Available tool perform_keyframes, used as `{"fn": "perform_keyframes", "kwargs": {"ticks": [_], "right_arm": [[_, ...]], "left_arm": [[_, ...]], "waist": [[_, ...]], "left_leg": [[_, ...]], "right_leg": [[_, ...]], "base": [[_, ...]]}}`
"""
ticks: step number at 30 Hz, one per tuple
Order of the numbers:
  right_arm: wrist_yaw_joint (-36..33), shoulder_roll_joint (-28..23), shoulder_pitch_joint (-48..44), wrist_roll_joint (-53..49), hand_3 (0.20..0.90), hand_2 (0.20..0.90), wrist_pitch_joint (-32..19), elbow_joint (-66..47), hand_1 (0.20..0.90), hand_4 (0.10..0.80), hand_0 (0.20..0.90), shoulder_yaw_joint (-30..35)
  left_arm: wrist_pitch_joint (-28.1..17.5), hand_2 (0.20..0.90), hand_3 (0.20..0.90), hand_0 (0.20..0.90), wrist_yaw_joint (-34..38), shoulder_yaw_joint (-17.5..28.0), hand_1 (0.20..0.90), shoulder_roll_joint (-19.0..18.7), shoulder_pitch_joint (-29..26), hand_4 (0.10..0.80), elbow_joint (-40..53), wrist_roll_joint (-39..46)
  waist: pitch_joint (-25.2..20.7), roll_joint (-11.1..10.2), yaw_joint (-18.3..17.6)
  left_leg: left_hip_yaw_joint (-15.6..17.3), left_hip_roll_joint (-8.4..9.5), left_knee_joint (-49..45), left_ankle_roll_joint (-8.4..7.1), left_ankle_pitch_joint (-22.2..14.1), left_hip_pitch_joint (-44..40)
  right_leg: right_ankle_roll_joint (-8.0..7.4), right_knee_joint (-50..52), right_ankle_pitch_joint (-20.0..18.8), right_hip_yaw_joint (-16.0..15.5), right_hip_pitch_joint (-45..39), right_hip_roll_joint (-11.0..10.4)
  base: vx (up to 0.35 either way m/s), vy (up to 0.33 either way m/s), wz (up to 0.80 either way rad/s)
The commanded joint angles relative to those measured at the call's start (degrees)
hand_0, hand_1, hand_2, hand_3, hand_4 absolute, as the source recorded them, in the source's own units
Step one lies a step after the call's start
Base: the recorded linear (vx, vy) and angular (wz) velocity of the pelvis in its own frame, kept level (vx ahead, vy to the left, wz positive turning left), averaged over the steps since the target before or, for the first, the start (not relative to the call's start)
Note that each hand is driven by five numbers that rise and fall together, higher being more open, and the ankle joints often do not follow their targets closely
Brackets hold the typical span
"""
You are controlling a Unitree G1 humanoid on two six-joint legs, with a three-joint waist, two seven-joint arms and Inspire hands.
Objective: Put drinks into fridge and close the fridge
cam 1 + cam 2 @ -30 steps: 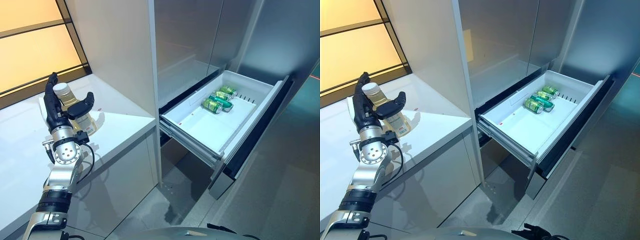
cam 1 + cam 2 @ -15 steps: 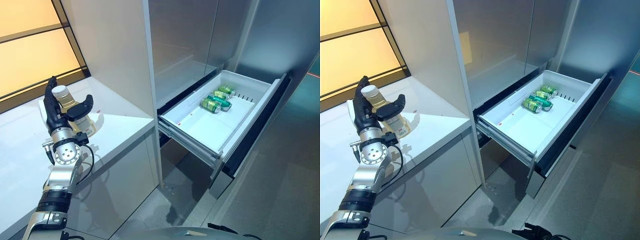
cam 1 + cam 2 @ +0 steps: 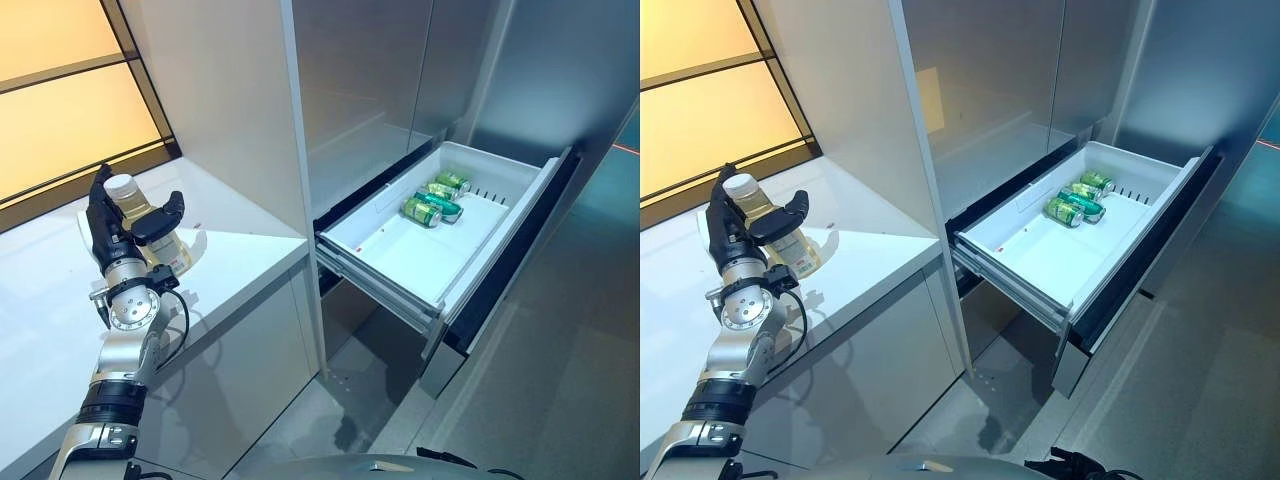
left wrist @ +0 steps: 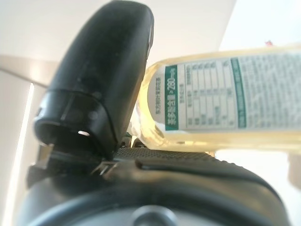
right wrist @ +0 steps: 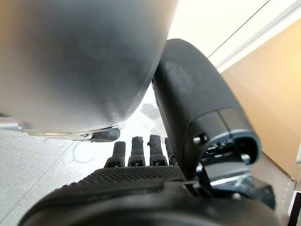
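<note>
A clear bottle (image 3: 138,212) of pale yellow drink with a white cap stands on the white counter (image 3: 245,250) at the left. My left hand (image 3: 112,235) is curled round it, fingers behind and thumb (image 4: 108,70) across the front, pressed to the labelled side (image 4: 221,94). The fridge's white drawer (image 3: 395,262) is pulled open at the right, with green cans (image 3: 432,200) lying at its far end. My right hand (image 5: 141,181) shows in the right wrist view, fingers relaxed and holding nothing.
Steel fridge doors (image 3: 370,80) rise above the drawer. A white side panel (image 3: 225,100) separates the counter from the fridge. The drawer's dark front (image 3: 505,270) juts out over the grey floor (image 3: 560,400). An orange wall panel (image 3: 60,110) backs the counter.
My left hand's fingers and thumb have closed in on the bottle. The view has shifted slightly; the drawer and cans have not moved.
</note>
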State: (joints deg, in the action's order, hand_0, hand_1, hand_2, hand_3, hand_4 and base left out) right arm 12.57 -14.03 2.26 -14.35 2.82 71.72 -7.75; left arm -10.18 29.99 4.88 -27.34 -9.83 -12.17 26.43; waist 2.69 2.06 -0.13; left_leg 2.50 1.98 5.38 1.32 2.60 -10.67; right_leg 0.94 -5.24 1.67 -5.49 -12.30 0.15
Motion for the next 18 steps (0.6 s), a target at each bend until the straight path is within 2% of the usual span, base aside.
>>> {"fn": "perform_keyframes", "kwargs": {"ticks": [1,18], "right_arm": [[0.50,0.54,-0.89,1.58,0.900,0.900,0.24,2.39,0.900,0.800,0.900,-1.62],[0.67,0.39,-1.01,1.68,0.900,0.900,-0.43,3.21,0.900,0.800,0.900,-1.66]], "left_arm": [[-2.59,0.900,0.900,0.900,-0.02,1.35,0.900,0.30,-6.17,0.800,-1.91,1.16],[-1.29,0.900,0.900,0.900,2.06,1.21,0.900,-1.16,-6.75,0.800,-1.93,-2.45]], "waist": [[-0.18,0.00,-0.29],[-0.10,0.27,-0.30]], "left_leg": [[0.40,0.73,-0.78,0.47,-7.09,-1.11],[0.35,0.78,-0.79,0.51,-7.14,-1.21]], "right_leg": [[-2.96,5.15,3.90,-0.88,2.72,0.00],[-2.88,5.14,4.04,-0.86,2.56,-0.01]], "base": [[0.000,0.000,0.00],[0.000,0.000,0.00]]}}
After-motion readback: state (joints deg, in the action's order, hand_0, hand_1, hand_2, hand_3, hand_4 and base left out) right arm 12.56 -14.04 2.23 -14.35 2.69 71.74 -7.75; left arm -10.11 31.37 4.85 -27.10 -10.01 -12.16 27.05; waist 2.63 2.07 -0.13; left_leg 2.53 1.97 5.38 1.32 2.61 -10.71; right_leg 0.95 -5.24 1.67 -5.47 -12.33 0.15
